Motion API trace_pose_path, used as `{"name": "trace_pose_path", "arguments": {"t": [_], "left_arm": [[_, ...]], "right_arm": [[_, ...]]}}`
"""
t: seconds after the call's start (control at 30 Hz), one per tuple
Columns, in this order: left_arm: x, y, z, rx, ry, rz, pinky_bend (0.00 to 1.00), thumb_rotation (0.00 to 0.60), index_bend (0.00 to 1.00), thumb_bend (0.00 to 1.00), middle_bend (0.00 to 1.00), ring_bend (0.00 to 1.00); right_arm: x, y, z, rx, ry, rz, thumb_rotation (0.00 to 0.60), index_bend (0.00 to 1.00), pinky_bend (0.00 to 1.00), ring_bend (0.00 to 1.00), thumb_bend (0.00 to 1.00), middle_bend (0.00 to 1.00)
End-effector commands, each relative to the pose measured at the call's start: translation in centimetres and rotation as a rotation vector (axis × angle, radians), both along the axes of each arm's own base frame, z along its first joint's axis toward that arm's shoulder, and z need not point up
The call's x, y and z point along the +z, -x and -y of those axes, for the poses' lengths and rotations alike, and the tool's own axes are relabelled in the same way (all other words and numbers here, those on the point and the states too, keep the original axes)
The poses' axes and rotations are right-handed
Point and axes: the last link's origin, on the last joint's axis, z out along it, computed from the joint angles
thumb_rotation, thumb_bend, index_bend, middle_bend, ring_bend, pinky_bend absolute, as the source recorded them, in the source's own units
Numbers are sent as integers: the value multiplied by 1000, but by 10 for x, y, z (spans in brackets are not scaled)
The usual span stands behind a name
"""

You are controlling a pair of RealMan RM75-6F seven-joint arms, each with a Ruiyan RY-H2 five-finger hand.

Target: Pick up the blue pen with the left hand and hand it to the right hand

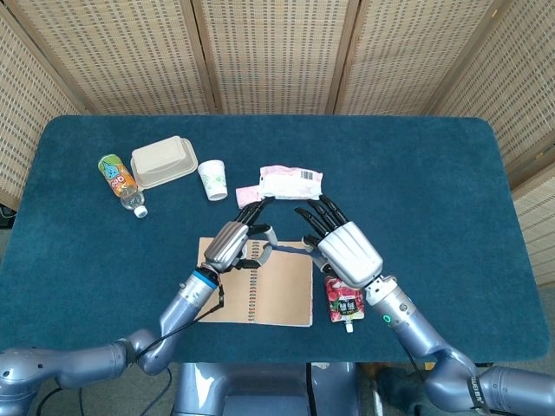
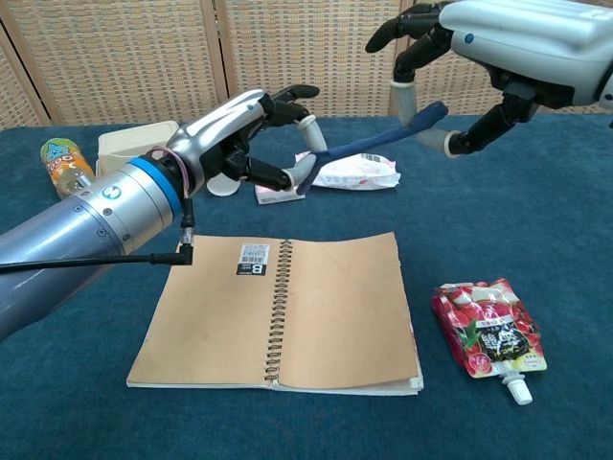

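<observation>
The blue pen [image 2: 378,141] hangs nearly level in the air above the table's middle. My right hand [image 2: 498,48] pinches its far end between thumb and a finger. My left hand [image 2: 251,134] sits to the left with its fingers spread; the pen's thin near end is pinched between its fingertips [image 2: 303,171]. In the head view the left hand [image 1: 230,245] and right hand [image 1: 347,251] face each other over the notebook, and they mostly hide the pen.
An open brown spiral notebook [image 2: 287,307] lies under the hands, with a red drink pouch [image 2: 488,331] to its right. Behind are a pink snack packet [image 2: 359,171], a paper cup [image 1: 213,179], a beige lidded box [image 1: 163,160] and a small bottle [image 1: 119,182].
</observation>
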Motion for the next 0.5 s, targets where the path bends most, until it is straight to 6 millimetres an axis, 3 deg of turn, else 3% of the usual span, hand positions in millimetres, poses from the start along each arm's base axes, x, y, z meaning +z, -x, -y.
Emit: {"name": "trace_pose_path", "arguments": {"t": [0.03, 0.5], "left_arm": [[3, 6, -3, 8, -15, -14, 0, 600, 862, 521, 0, 0], [41, 59, -27, 83, -123, -127, 0, 600, 863, 520, 0, 0]], "right_arm": [[2, 4, 1, 3, 20, -18, 600, 905, 0, 0, 805, 198], [18, 37, 9, -27, 94, -80, 600, 906, 0, 0, 806, 198]]}}
